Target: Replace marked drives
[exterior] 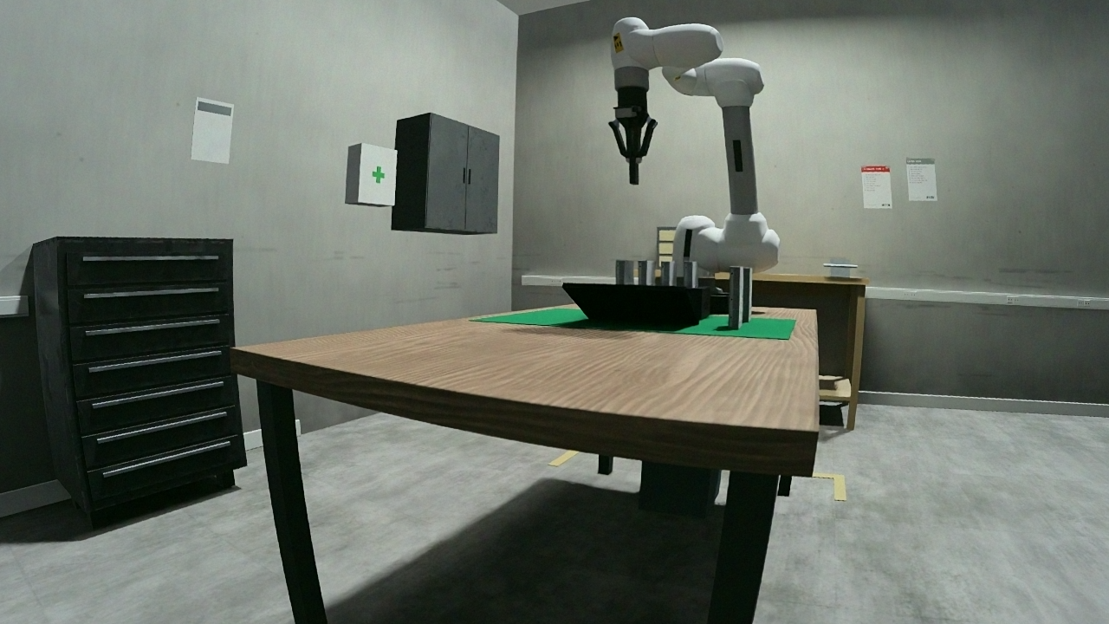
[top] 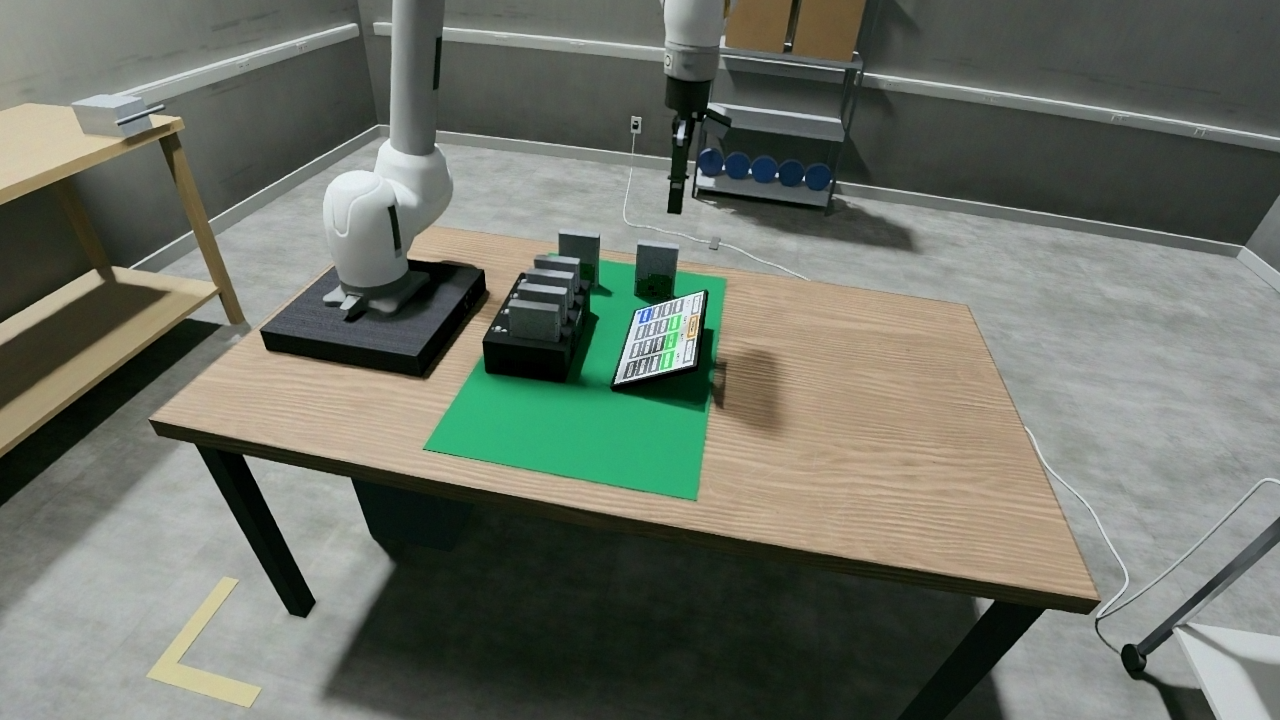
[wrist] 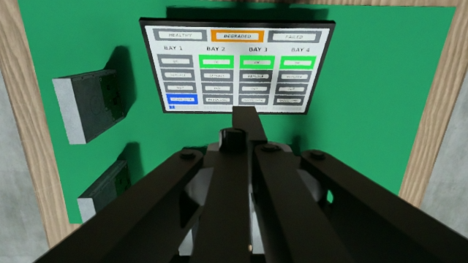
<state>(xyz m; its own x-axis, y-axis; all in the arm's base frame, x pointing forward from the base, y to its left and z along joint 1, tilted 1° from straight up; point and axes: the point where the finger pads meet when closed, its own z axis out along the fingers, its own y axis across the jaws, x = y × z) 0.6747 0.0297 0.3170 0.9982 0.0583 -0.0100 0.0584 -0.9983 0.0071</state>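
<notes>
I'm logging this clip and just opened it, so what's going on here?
The arm's gripper, shut and holding nothing, hangs above the bench. Four drives stand in the dock, and two more drives stand upright on the green mat. The screen reads DEGRADED: bay 1 lights blue in its bottom row, while bays 2 to 4 light green.

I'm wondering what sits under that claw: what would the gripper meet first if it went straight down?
Probably the screen, near its lower edge; depth is unclear, so the gripper might just miss it.
</notes>
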